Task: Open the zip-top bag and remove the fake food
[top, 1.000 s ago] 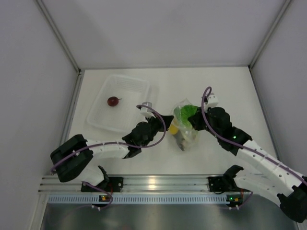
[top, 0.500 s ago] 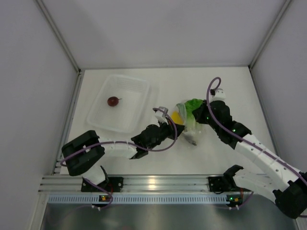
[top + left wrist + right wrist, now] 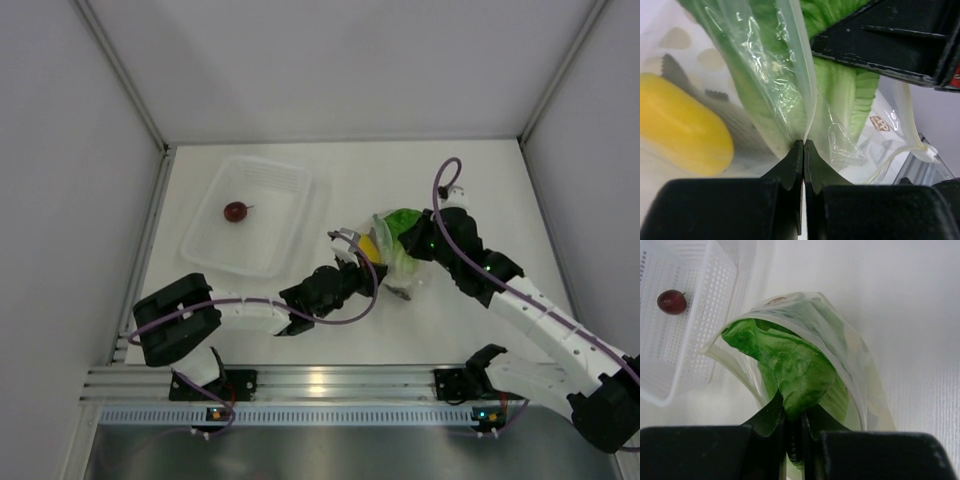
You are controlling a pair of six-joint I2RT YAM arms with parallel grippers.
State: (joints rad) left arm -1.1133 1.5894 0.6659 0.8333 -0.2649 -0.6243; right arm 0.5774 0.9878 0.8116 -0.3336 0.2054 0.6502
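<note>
White tabletop (image 3: 480, 180) boxed in by pale walls (image 3: 350, 70) on the left, back and right, with a metal rail (image 3: 320, 382) along the near edge where both my arms are bolted. A bit right of centre is the zip-top bag (image 3: 402, 270): thin, crinkly clear film with pale dots, floppy, held up at the top by my left gripper. My left gripper (image 3: 803, 145) has its jaws pressed fully together on one wall of the film, right at a crease. My right gripper (image 3: 795, 417) is pinched closed on the lettuce leaf in the bag's mouth. The lettuce leaf (image 3: 790, 365) hangs right down to that pinch. The bag mouth gapes in a rounded arch.

The leaf is bright green, ruffled on top, ribbed and paler lower down. Beside it in the bag is the yellow piece (image 3: 685, 135), smooth and rounded, and behind that a greyish piece (image 3: 732, 117) with a jagged edge, blurry through the film.

Going outward, open tabletop runs from the bag to the back and right walls. Off to the left, well apart from the bag, sits a rigid clear tray (image 3: 255, 240) with a perforated floor and rounded corners. The dark red fruit (image 3: 236, 210) lies in it, small, round and glossy
</note>
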